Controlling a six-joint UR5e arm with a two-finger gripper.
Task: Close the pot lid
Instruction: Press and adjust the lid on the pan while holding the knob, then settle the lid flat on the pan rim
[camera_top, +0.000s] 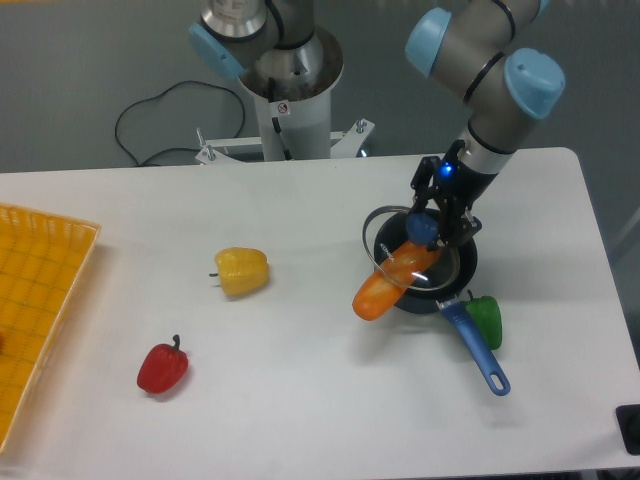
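Observation:
The small black pot sits on the right part of the white table, its long blue handle pointing toward the front. An orange bread loaf lies across the pot's left rim and sticks out over the table. The clear glass lid with a metal rim hangs tilted over the pot and loaf. My gripper comes down from above and is shut on the lid's blue knob.
A green pepper lies right beside the pot's handle. A yellow pepper sits mid-table and a red pepper at the front left. An orange basket stands at the left edge. The arm's base is behind.

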